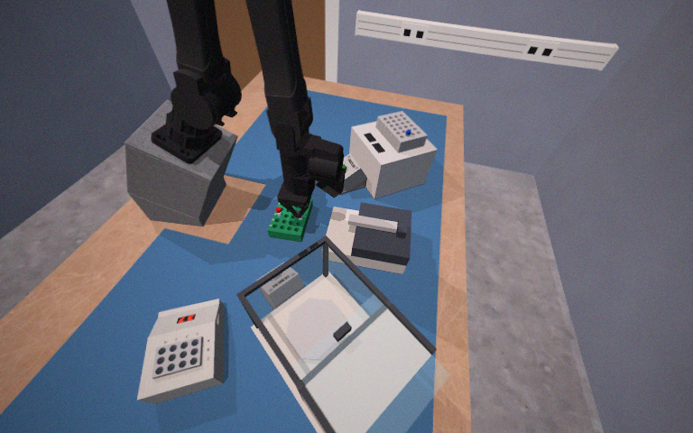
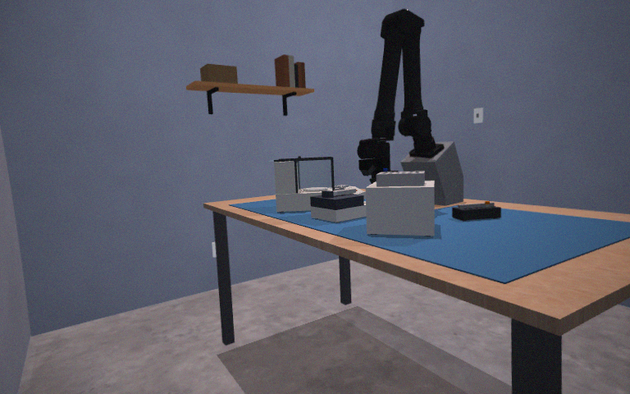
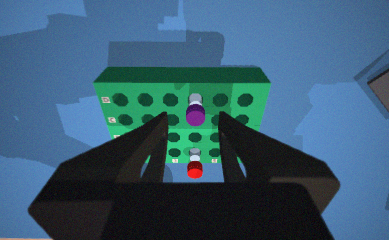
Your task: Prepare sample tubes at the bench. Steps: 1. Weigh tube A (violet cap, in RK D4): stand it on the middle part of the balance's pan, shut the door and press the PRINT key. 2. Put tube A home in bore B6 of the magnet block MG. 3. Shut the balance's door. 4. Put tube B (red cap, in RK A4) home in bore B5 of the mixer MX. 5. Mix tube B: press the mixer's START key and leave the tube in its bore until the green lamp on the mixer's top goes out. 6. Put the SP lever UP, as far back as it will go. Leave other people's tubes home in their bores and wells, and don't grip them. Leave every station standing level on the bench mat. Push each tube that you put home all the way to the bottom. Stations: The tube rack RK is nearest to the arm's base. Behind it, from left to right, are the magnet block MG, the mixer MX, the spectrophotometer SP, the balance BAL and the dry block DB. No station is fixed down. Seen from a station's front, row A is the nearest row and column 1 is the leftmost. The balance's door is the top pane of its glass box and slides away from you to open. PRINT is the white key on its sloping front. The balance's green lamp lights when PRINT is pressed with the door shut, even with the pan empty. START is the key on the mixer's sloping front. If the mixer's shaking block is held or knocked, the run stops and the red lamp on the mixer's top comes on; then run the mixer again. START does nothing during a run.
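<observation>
The green tube rack [image 1: 286, 234] [image 3: 181, 75] stands level. Tube A, violet cap [image 3: 195, 115], is upright in the rack's far row D. Tube B, red cap [image 1: 278, 209] [image 3: 195, 170], is upright in near row A. My gripper [image 1: 298, 213] [image 3: 193, 119] is partly open over the rack. In the wrist view the violet cap shows between the fingertips with a gap on each side. In the exterior view the fingertips are hidden behind the mixer [image 2: 400, 209] [image 1: 401, 169]. The balance [image 1: 286, 316] has its top door [image 1: 420, 386] slid back, and its pan shows no tube.
The spectrophotometer [image 1: 383, 249] [image 2: 336, 213] stands behind the rack. The dry block [image 1: 210, 370] is on the balance's far side from the mixer. A blue cap [image 1: 408, 132] shows in the mixer's block. The magnet block [image 2: 476, 213] shows an orange cap [image 2: 486, 202].
</observation>
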`<state>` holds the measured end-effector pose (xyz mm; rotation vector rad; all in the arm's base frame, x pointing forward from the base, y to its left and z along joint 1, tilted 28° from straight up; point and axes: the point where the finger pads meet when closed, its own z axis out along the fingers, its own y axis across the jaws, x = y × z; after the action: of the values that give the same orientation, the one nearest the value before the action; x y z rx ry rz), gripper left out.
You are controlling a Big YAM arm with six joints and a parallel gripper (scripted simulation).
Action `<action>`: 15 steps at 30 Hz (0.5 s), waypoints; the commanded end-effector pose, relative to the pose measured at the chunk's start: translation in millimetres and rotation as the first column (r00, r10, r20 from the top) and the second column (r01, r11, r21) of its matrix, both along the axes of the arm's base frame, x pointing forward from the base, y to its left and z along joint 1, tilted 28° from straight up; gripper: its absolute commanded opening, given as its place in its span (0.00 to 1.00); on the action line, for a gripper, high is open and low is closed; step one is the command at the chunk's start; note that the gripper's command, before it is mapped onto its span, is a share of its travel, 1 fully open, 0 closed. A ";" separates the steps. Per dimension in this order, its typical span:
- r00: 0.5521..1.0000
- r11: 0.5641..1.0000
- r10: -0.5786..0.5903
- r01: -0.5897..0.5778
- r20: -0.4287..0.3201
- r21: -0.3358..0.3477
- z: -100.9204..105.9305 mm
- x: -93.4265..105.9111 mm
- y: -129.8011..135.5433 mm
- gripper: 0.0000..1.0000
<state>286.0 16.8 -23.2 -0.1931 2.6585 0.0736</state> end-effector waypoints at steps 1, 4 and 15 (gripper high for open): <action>1.000 1.000 -0.005 0.005 0.013 0.005 -0.7 4.0 3.0 0.36; 1.000 1.000 -0.004 0.004 0.014 0.005 -1.8 5.1 3.5 0.36; 1.000 1.000 -0.005 0.005 0.016 0.005 -5.0 8.6 3.6 0.36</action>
<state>288.3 17.3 -29.2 -0.1930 2.6593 0.0737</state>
